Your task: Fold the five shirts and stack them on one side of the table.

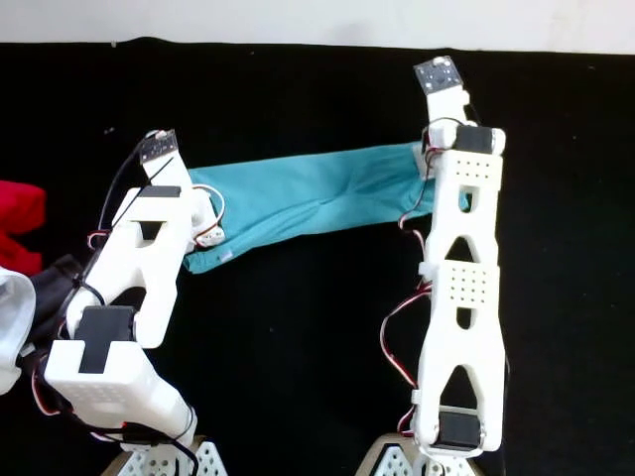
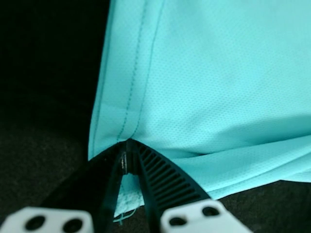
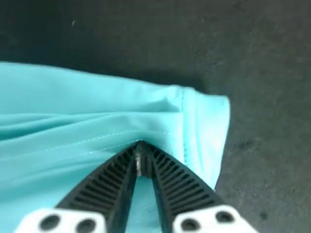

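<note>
A teal shirt (image 1: 308, 198) lies stretched as a long band between the two arms on the black table (image 1: 298, 347). My left gripper (image 2: 127, 148) is shut on the teal shirt (image 2: 209, 82) at its hemmed corner, on the left end of the band (image 1: 198, 213). My right gripper (image 3: 139, 148) is shut on the teal shirt (image 3: 73, 107) near its stitched edge, at the band's right end (image 1: 432, 164). A red shirt (image 1: 20, 223) lies bunched at the table's left edge, with a white shirt (image 1: 12, 317) in front of it.
The left arm (image 1: 129, 297) and the right arm (image 1: 461, 297) rise from bases at the front edge. Bare black tabletop lies between them and along the far side (image 1: 298, 89). A dark garment (image 1: 55, 283) sits beside the white one.
</note>
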